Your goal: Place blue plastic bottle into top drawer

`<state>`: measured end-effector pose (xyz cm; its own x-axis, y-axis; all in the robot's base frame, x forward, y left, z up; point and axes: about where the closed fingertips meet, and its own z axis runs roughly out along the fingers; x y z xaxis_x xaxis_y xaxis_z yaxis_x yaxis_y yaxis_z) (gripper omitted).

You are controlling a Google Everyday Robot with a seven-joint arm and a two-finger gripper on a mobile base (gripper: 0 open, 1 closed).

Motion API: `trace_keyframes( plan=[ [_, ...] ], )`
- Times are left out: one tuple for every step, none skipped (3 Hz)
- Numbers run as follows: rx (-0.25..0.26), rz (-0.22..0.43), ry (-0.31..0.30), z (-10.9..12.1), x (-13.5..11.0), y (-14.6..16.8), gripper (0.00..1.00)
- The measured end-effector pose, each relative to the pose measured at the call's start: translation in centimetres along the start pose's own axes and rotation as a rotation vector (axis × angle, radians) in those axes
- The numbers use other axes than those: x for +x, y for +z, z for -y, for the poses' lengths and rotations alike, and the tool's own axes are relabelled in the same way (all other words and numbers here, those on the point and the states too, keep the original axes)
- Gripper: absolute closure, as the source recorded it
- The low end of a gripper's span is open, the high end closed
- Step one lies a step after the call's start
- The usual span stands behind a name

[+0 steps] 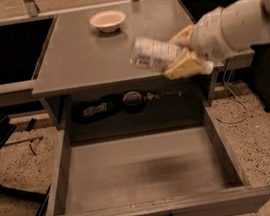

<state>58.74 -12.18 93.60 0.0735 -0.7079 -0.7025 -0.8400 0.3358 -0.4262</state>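
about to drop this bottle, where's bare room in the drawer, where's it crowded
The top drawer floor is bare between its walls. The claw holds the blue plastic bottle over the tabletop, front right. Crowded: the shelf recess behind, with dark objects.

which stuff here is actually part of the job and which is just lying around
Part of the job: blue plastic bottle, held in the gripper near the tabletop's front right edge; open top drawer.
Lying about: cream bowl on the tabletop; dark objects in the shelf recess.
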Motion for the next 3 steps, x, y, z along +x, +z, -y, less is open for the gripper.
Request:
trace_keyframes(
  plan=[
    [-0.082, -0.033, 0.014, -3.76, 1.94, 2.46, 1.0],
    [-0.081, -0.033, 0.014, -3.72, 1.92, 2.43, 1.0],
    [-0.068, -0.064, 0.028, -4.19, 2.54, 2.93, 1.0]
  ],
)
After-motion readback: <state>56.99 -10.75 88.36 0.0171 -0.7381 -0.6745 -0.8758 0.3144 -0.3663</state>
